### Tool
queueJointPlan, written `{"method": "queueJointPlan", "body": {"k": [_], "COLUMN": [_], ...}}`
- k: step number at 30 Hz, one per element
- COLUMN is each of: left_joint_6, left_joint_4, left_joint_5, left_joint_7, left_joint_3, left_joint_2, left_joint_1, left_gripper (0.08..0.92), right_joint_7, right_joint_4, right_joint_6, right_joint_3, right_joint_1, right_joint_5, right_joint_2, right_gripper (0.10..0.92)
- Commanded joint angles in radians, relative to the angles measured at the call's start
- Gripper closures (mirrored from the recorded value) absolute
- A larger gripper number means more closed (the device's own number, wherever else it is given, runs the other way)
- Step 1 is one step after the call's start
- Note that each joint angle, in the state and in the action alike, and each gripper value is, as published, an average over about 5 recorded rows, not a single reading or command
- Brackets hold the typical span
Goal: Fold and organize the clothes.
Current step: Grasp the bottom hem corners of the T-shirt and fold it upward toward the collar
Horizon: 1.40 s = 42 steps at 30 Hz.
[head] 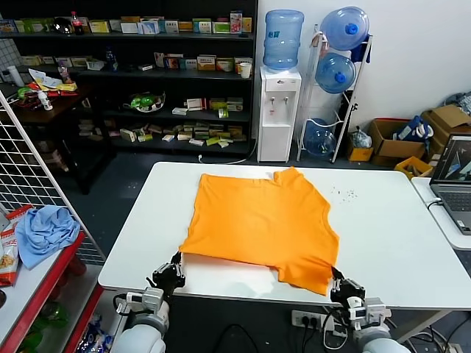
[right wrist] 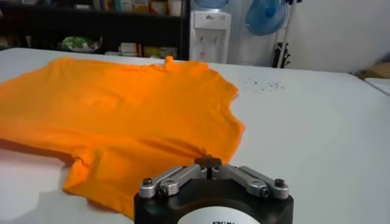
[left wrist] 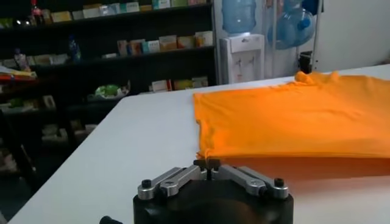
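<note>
One orange T-shirt [head: 257,224] lies spread flat, plain side up, on one white table [head: 383,243], its side edge toward the robot. Two grippers work at the table's near edge. The left gripper [head: 175,266] is closed, pinching the shirt's near-left hem corner; the left wrist view shows its fingertips [left wrist: 207,164] meeting on that corner, with the side edge lifted slightly so a shadow falls beneath it. The right gripper [head: 335,277] is likewise closed, on the near-right corner by the sleeve; in the right wrist view its fingertips [right wrist: 208,162] meet at the fabric edge.

Only the head view shows both grippers at once, and also one laptop [head: 452,176] on a side table at right, one light blue cloth [head: 45,232] on a red shelf at left, one water dispenser [head: 280,110] carrying one bottle, and three more bottles on a rack [head: 335,81]. The wrist views each show the shirt [left wrist: 292,115] [right wrist: 122,115] close up, the right one with its collar at the right end. The head and right wrist views both show small dark specks [right wrist: 265,85] on the table beyond the shirt.
</note>
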Motion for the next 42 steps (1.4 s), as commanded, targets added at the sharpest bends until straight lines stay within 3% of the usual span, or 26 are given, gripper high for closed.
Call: {"method": "queueJointPlan", "body": {"k": [1,11,23,32,37,42], "left_joint_6": [-0.01,-0.068,-0.079,-0.08,-0.097,-0.127], "left_joint_4": [-0.114,-0.032,0.253,0.417,0.463,0.429], "left_joint_5": [0.02,0.067,0.051,0.04,0.044,0.029], "left_joint_7": [0.001,0.006,0.007,0.015,0.026,0.037], "left_joint_3": [-0.005,0.02,0.051,0.127,0.149,0.148], "left_joint_2": [0.02,0.009,0.022,0.02,0.02,0.032], "left_joint_1": [0.133,-0.02,-0.274,-0.441,-0.479,-0.454], "left_gripper": [0.909,0.909,0.909,0.909,0.909,0.851], "right_joint_7": [-0.004,-0.045,-0.064,-0.078,-0.082,-0.063], "right_joint_4": [0.084,-0.102,-0.466,-0.634,-0.648,-0.513], "right_joint_6": [0.044,0.19,0.245,0.232,0.196,0.077], "right_joint_3": [0.024,-0.008,-0.124,-0.242,-0.254,-0.233], "right_joint_1": [-0.106,0.164,0.523,0.677,0.687,0.618], "right_joint_5": [-0.068,-0.031,0.004,-0.004,0.002,0.083], "right_joint_2": [-0.024,-0.052,-0.078,-0.039,-0.023,-0.053], "right_gripper": [0.901,0.901,0.901,0.901,0.889,0.767]}}
